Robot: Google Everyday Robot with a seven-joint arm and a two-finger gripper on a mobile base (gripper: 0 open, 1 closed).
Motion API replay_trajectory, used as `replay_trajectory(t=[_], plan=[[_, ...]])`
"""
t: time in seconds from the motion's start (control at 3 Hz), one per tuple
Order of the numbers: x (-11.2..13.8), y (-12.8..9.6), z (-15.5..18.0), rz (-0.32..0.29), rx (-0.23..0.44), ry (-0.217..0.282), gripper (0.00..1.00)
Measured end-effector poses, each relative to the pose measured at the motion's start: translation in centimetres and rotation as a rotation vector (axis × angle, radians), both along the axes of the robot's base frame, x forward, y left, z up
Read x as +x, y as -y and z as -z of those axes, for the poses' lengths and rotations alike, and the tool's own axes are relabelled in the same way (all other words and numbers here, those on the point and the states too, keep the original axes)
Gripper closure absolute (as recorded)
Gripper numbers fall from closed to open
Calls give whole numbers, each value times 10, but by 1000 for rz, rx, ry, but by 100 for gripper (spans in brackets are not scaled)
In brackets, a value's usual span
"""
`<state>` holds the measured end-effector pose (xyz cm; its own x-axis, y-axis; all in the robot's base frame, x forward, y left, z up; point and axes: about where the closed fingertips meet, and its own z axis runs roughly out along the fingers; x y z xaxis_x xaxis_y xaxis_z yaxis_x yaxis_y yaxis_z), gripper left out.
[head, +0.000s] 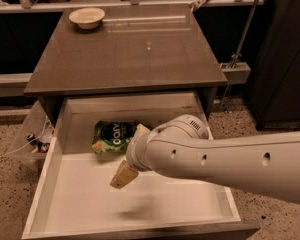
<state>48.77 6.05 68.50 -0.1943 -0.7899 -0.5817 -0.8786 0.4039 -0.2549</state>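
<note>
A green snack bag (111,137) lies flat in the open white drawer (60,194), toward its back. My white arm reaches in from the right, over the drawer. The gripper (124,174) hangs above the drawer floor, just in front of the bag's right end and apart from it. Only one tan fingertip (123,176) shows below the wrist; the arm hides the rest. Nothing is seen in its grasp.
A grey-brown table top (130,49) spans above the drawer, with a pale bowl (86,17) at its back left corner. A clear bin with small items (34,140) hangs left of the drawer. Dark cabinets stand at right on speckled floor.
</note>
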Motion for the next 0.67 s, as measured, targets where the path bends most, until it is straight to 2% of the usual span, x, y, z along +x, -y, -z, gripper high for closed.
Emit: replay_trajectory(t=[0.33,0.67], plan=[[11,1,16,25,-12,-39,0],[27,-8,28,48,-16,-62,0]])
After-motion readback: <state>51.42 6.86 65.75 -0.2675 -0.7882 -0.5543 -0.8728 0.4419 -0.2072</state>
